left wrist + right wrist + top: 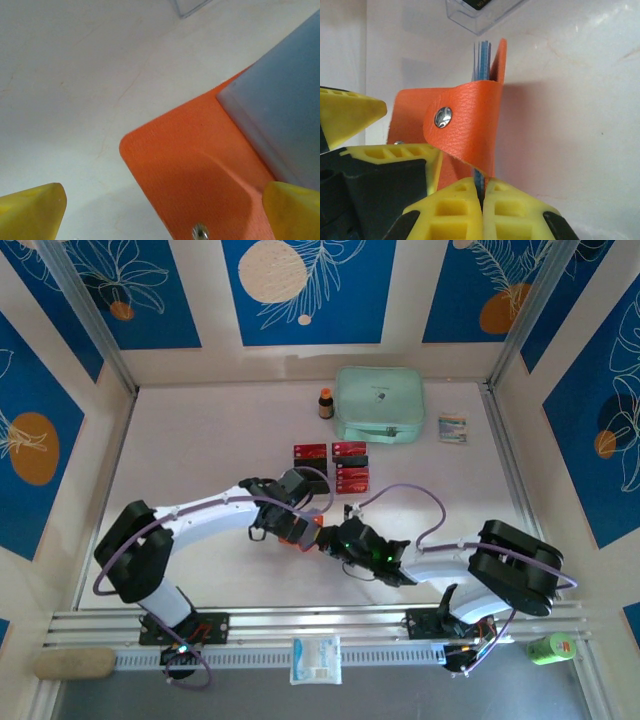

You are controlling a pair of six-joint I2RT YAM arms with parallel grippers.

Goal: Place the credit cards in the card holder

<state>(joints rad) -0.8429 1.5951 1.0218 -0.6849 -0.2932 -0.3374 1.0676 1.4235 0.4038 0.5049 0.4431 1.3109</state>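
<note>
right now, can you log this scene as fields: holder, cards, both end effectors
card holder: orange, open, pale blue inside showing
right end effector: shut on the card holder's edge
left end effector: open, straddling the card holder's orange corner
credit cards: red and black, in rows beyond the card holder
mint pouch: behind the credit cards
</note>
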